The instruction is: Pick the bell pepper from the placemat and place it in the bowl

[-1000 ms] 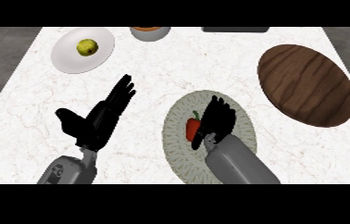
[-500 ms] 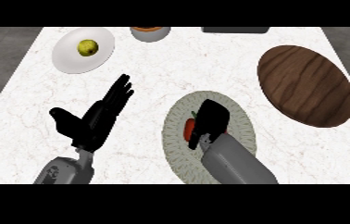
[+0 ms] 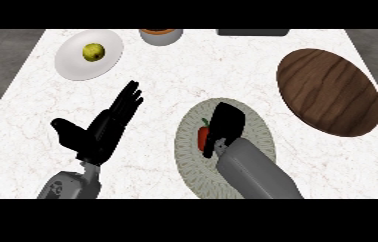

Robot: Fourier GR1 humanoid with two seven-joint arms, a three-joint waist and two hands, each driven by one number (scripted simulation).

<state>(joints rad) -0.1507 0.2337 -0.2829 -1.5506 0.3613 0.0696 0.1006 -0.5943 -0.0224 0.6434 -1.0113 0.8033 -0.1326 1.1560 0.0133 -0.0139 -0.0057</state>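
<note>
I see the right hand [image 3: 225,127] curled on the pepper [image 3: 202,134] over the placemat [image 3: 255,131]; left hand [image 3: 103,128] spread; bowl [image 3: 332,91] beside, plate [image 3: 77,66] apart.

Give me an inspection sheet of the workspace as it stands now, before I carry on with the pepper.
Surface: white marbled counter.
Job's things: red bell pepper on the round pale placemat, mostly covered by the right hand. Brown wooden bowl at the right, nothing in it.
Clutter: white plate holding a yellow-green fruit at far left; small orange-rimmed pot at the far edge; dark flat object, cut off by the frame.
Hands: right hand down over the pepper, fingers curled against it. Left hand open, resting, at lower left.
Cables: nothing seen.
Surroundings: grey floor past the counter's corners.
</note>
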